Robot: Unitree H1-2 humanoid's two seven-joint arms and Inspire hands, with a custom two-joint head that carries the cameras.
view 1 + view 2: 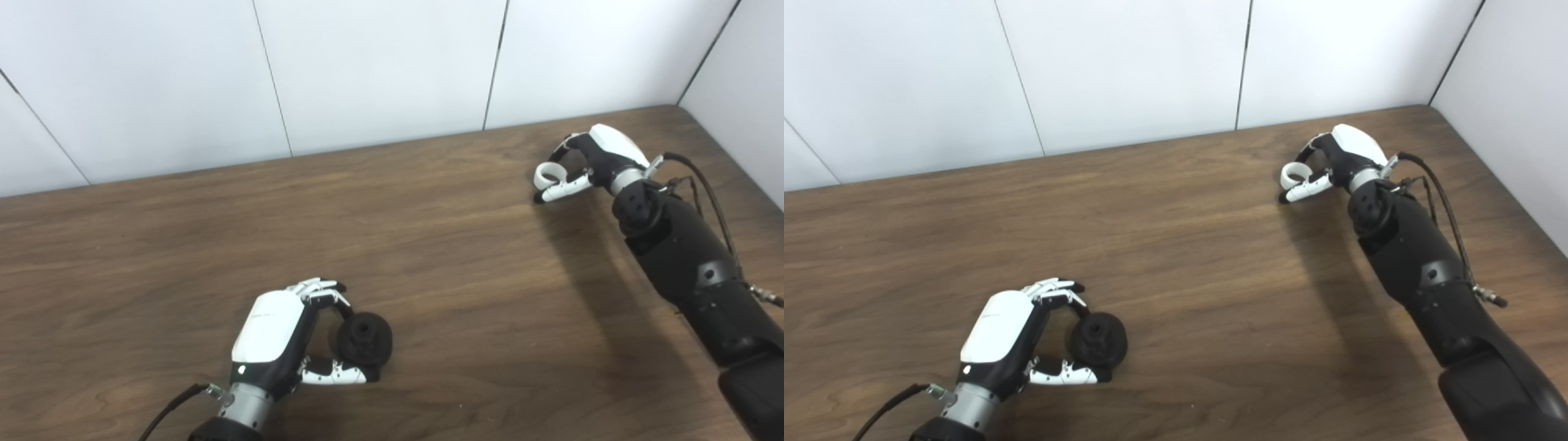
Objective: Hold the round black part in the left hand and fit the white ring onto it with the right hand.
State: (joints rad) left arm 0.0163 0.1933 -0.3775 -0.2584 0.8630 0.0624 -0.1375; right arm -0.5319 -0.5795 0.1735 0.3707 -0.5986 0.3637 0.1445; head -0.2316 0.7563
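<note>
In the left eye view, the left hand [278,340] sits low on the wooden table [429,257], its fingers [318,291] curled over the top of the round black part [365,339] and its thumb running beneath it, so the part is clasped between them, its hub facing up and out. A small green light glows on the back of this hand near the wrist; no writing can be read on either hand. Well apart from the black part, toward the table's far right corner, the right hand [588,165] holds the white ring [547,176] pinched between curled fingers and thumb, the ring just above or touching the wood, which cannot be told. A dark cable [704,184] loops along the right forearm. In the right eye view, the same layout shows: the left hand [1007,343] is closed round the black part [1099,347], and the right hand [1338,162] grips the ring [1292,176] far beyond it, near the white panelled wall [1127,73]. No labels are legible here either.
</note>
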